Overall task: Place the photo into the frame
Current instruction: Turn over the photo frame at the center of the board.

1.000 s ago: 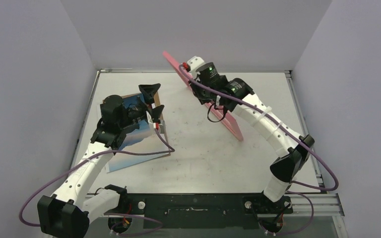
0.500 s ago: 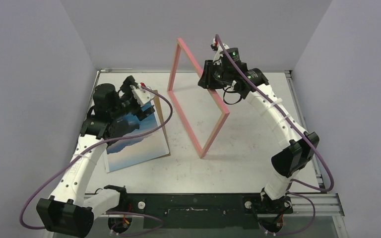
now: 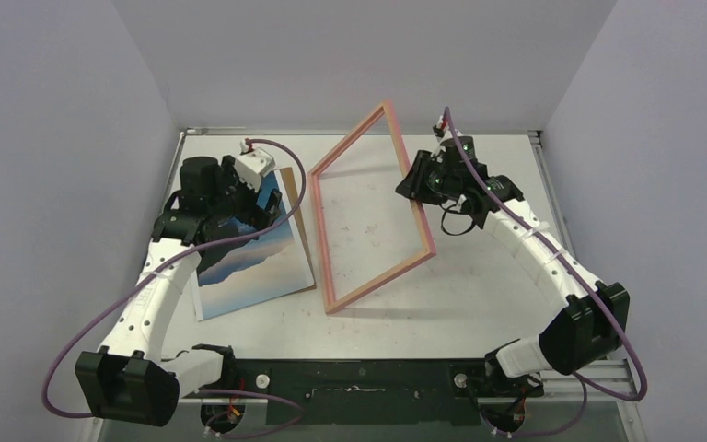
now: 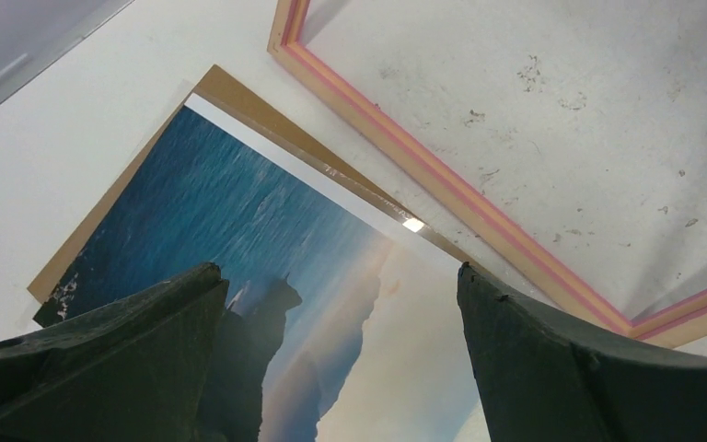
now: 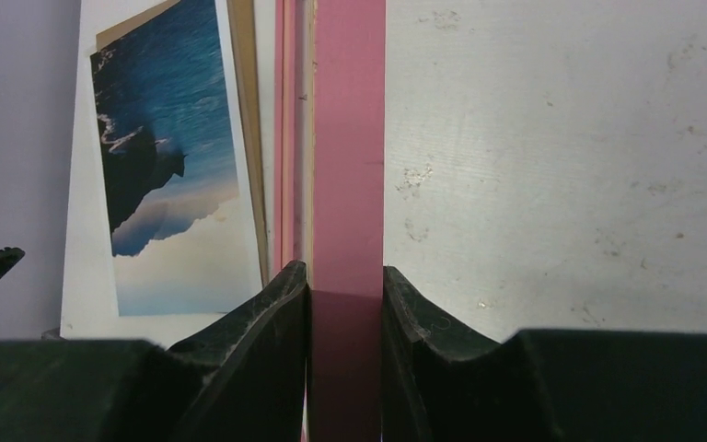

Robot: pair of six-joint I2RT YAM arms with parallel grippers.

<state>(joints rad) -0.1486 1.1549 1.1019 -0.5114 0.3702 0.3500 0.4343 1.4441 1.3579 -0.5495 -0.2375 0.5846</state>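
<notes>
Left gripper is hanging over the photo, jaws spread wide, gripping nothing. The photo is lying flat at 9 o'clock on the table, picture side up. It is resting on a brown backing board whose edge is showing along the print's 3 o'clock side.

Frame is standing tilted at table centre, with its low corner toward 7 o'clock and its high corner toward 12.

Right gripper is pinching the frame's 3 o'clock rail, jaws narrow on the pink strip.

Judgement: the step in hand is laying the frame flat, back up, so the print can drop in. Doing it well means lowering slowly about the low corner and holding the rail square in the pinch. The frame should land just beside the photo — not overlapping the board.
</notes>
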